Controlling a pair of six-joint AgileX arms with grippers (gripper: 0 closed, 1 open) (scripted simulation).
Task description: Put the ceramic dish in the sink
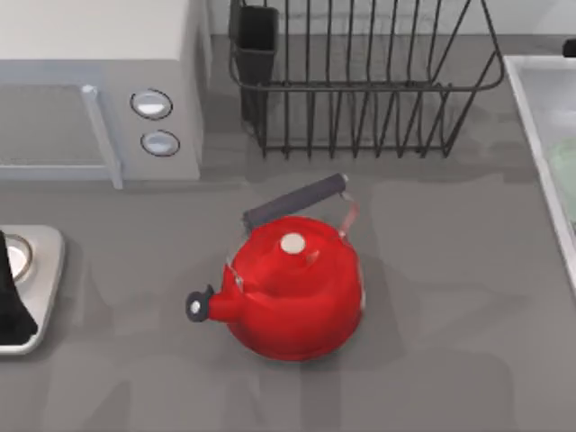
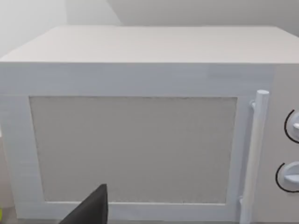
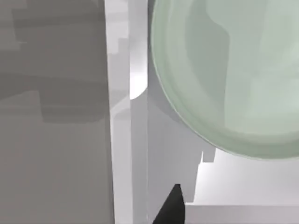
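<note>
The ceramic dish (image 3: 224, 74) lies inside the sink (image 1: 540, 108), which sits at the right edge of the worktop (image 1: 450, 270), well to the right of the red kettle (image 1: 292, 292). From above, just a pale green sliver of the dish (image 1: 565, 175) peeks in at that edge, within the sink's pale raised rim. The right wrist camera looks down on it from close by: the round mint-green plate rests flat on the basin floor, its curved edge near the sink's rim (image 3: 124, 116), with grey worktop on the rim's far side. A dark fingertip of the right pincer (image 3: 170, 207) juts in beside the dish, apart from it; I cannot tell how wide that pincer stands, and nothing is seen in its hold.

The kettle stands near the middle of the worktop, its grey handle tilted back toward the black wire dish rack (image 1: 360, 81) behind it. The white microwave (image 1: 99, 90) is to the kettle's rear left. The left arm's wrist camera faces the microwave door (image 2: 133, 149), with one dark finger of the left pincer (image 2: 91, 210) low in front; whether it is open I cannot tell.
</note>
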